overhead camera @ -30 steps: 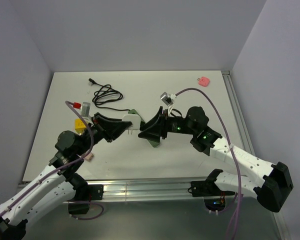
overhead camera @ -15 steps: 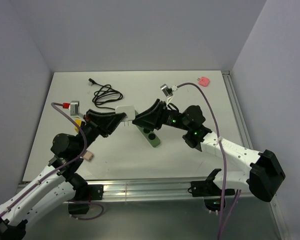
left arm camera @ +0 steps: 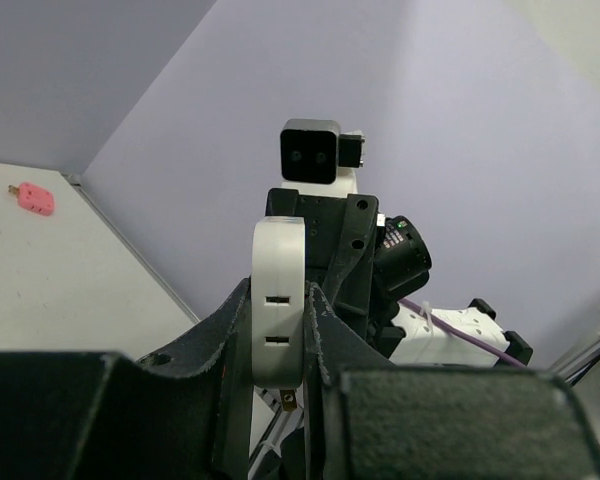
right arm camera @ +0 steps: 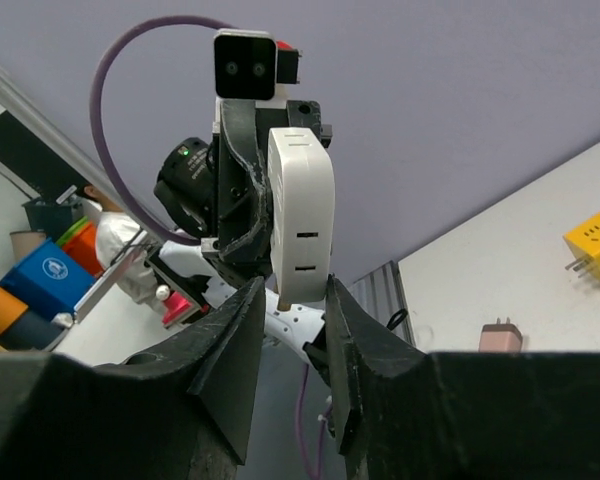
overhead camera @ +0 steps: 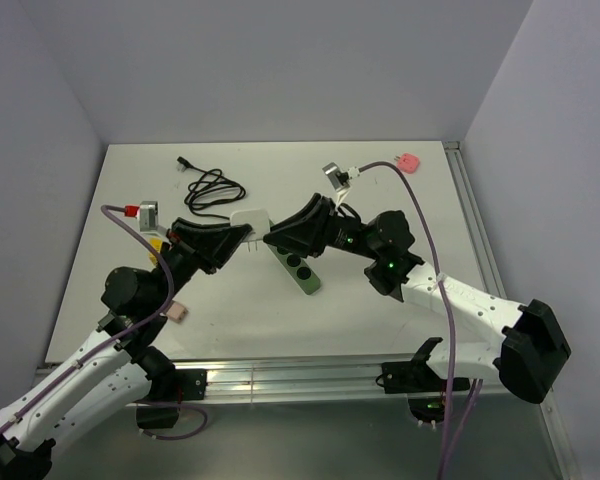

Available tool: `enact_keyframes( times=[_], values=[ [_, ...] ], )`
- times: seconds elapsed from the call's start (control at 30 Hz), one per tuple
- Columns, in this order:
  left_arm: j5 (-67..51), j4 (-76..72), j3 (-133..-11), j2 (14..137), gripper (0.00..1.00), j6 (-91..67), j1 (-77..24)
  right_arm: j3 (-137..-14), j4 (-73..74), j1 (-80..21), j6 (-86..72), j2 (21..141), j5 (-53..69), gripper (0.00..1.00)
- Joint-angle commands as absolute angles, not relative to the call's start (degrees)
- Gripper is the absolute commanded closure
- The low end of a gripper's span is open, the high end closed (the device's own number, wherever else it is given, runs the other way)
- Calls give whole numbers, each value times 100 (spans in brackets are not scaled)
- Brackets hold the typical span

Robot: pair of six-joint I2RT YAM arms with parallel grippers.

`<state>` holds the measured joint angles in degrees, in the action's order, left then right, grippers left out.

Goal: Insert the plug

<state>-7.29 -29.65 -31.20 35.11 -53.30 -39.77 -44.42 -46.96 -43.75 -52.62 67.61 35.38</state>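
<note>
Top external view: we find the white plug (overhead camera: 250, 218) held aloft over the middle of the desk (overhead camera: 310, 160), pinched in the left pincer (left arm camera: 278, 305). The right pincer (right arm camera: 295, 295) straddles its other end; whether it bears on the plug we cannot tell. We judge this to be a hand-over. Next, the right needs a sure hold before release, then prongs squared to the green power strip (overhead camera: 298, 268) lying on the desk close by.

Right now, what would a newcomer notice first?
Above the table, mid-scene, the left claw is shut on a white plug adapter, and the right claw brackets its other end. Under them lies a green power strip; a pink plug sits at the far right corner.
</note>
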Motion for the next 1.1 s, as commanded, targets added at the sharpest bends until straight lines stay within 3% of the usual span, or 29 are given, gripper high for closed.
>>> enact_keyframes(
  times=[0.0, 0.17, 0.27, 0.33, 0.47, 0.63, 0.67, 0.8, 0.93, 0.97, 1.0, 1.07],
  values=[
    [-844, -3392, -3243, 3516, 100, -5335, -3973, -4869, -4913, -4412, -5177, 6706, 3498, 63],
    [-923, -3393, -3226, 3533, 100, -5300, -3973, -4983, -5000, -4412, -5282, 6873, 3665, 76],
    [-958, -3366, -3217, 3542, 100, -5291, -3981, -4983, -5062, -4412, -5274, 6943, 3761, 79],
    [-976, -3366, -3164, 3542, 100, -5300, -3981, -5010, -5080, -4412, -5238, 6978, 3832, 79],
    [-923, -3410, -3076, 3507, 100, -5344, -3973, -5098, -5080, -4412, -5229, 7084, 3929, 63],
    [-976, -3436, -3103, 3533, 100, -5361, -3981, -5133, -5045, -4412, -5186, 7137, 3867, 61],
    [-976, -3437, -3094, 3542, 100, -5361, -3973, -5142, -5054, -4412, -5177, 7163, 3885, 63],
    [-932, -3375, -3085, 3498, 100, -5335, -3973, -5185, -4826, -4412, -5054, 7128, 3885, 96],
    [-1002, -3112, -3181, 3472, 100, -5186, -3973, -5221, -4317, -4403, -4555, 6970, 3928, 100],
    [-1054, -2728, -3234, 3472, 95, -5133, -3973, -5256, -3880, -4395, -4414, 6865, 3998, 100],
    [-1081, -2498, -3313, 3463, 70, -5046, -3981, -5447, -3545, -4351, -4221, 6838, 4086, 100],
    [-1055, -1544, -3602, 3393, 43, -4695, -3973, -5694, -2486, -4298, -3579, 6803, 4375, 100]
  ],
)
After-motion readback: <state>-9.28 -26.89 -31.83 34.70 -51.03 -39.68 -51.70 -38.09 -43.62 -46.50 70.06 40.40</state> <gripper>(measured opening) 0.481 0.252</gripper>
